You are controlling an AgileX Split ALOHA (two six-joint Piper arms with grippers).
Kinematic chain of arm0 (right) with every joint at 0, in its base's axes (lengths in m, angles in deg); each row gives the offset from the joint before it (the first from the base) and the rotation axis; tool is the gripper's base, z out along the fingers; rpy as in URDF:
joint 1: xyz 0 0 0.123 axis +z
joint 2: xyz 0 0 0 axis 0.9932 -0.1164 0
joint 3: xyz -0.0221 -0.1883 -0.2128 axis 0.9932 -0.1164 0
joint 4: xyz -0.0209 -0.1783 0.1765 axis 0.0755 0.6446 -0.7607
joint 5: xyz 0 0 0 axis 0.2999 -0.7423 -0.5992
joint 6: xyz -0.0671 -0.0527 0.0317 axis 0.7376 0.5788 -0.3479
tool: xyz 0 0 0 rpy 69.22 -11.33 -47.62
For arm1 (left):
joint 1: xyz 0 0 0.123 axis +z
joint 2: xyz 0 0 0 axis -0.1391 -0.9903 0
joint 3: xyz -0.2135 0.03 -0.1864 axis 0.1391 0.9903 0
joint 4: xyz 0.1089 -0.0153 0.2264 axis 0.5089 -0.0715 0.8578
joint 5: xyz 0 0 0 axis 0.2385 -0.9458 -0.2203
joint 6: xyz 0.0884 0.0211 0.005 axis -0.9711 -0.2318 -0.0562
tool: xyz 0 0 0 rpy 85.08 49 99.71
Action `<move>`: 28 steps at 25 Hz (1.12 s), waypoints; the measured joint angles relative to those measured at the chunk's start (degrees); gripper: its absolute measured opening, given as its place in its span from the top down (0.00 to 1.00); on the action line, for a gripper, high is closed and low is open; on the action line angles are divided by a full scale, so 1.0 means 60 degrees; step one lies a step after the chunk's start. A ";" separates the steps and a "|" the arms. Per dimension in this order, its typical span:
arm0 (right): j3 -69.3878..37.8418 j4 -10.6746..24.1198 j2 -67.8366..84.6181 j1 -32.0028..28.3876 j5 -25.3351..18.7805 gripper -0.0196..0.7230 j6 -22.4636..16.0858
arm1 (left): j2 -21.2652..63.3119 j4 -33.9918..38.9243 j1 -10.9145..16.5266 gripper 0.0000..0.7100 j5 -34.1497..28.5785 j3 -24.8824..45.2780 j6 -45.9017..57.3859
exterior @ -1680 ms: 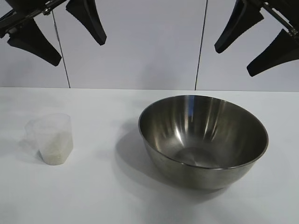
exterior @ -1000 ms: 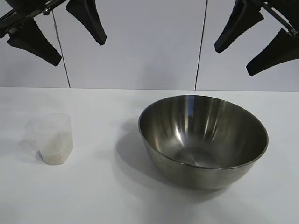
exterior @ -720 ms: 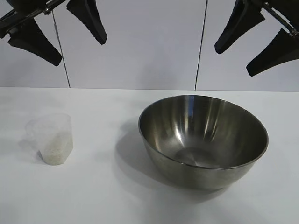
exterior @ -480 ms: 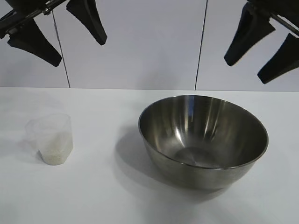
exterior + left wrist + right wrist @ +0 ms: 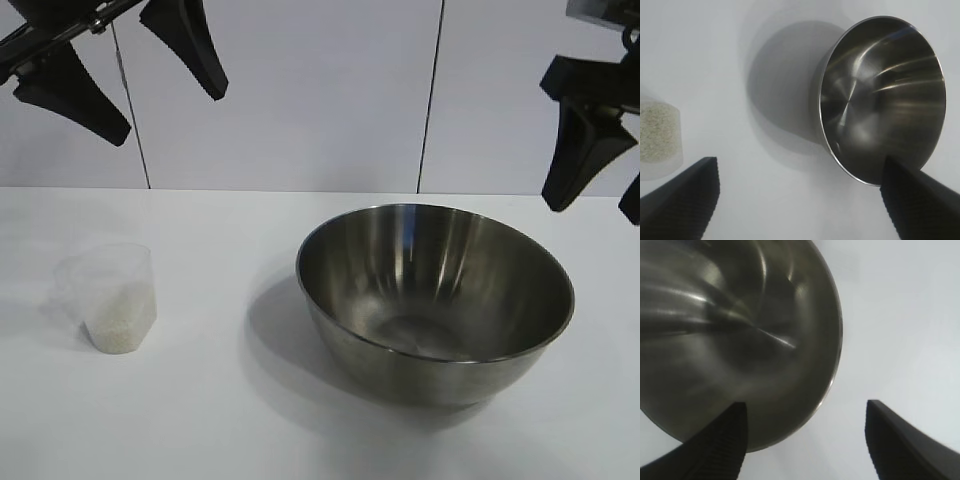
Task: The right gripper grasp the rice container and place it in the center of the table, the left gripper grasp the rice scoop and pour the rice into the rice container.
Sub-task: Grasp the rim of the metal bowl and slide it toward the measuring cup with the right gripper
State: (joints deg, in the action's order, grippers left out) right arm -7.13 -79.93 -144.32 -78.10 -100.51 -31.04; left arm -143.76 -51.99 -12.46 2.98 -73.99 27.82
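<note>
Rim of rice container (image 5: 435, 285) lies below open right end effector (image 5: 605, 175); straddle wall squarely before closing.

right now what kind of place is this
Probably a lab test bench, not a kitchen: a bare white table, plain panelled wall, and only a steel bowl and a cup of rice.

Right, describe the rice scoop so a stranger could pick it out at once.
On the white table, find the big steel rice container right of centre. The rice scoop stands apart from it, upright near the left edge. It is the small frosted clear plastic cup, partly filled with pale rice, much smaller than the metal bowl.
</note>
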 joint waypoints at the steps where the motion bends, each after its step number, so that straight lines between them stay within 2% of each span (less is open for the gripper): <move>1: -0.0106 -0.0001 -0.0103 0.0000 0.0187 0.35 -0.0011 | 0.0000 0.0000 0.0000 0.11 0.0000 0.0000 0.0000; 4: -0.0214 -0.0045 -0.0411 0.0000 0.0759 0.35 -0.0134 | 0.0000 0.0000 0.0000 0.11 0.0000 0.0000 0.0000; 9: -0.0242 -0.0036 -0.1080 0.0000 0.1156 0.35 -0.0182 | 0.0000 0.0000 0.0000 0.11 0.0000 0.0000 0.0000; 16: -0.0246 -0.0076 -0.1948 0.0000 0.2185 0.35 -0.0193 | 0.0000 0.0000 0.0000 0.11 0.0000 0.0000 0.0000; 25: -0.0246 -0.0913 -0.2916 0.0000 0.2800 0.35 -0.0145 | 0.0000 0.0000 0.0000 0.11 0.0000 0.0000 -0.0030; 26: -0.0246 -0.1065 -0.2935 0.0000 0.2822 0.36 -0.0061 | 0.0000 0.0000 0.0000 0.11 0.0009 0.0000 -0.0037; 27: -0.0246 -0.1181 -0.2947 0.0000 0.2842 0.41 0.0034 | 0.0000 0.0000 0.0000 0.11 0.0038 0.0000 -0.0037; 28: -0.0246 -0.1259 -0.2947 0.0000 0.2864 0.51 0.0084 | 0.0000 0.0000 0.0000 0.11 0.0078 0.0000 -0.0037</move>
State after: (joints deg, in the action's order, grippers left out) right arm -8.60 -87.48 -162.00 -78.10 -83.33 -30.54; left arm -143.76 -51.99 -12.46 3.45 -73.99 27.60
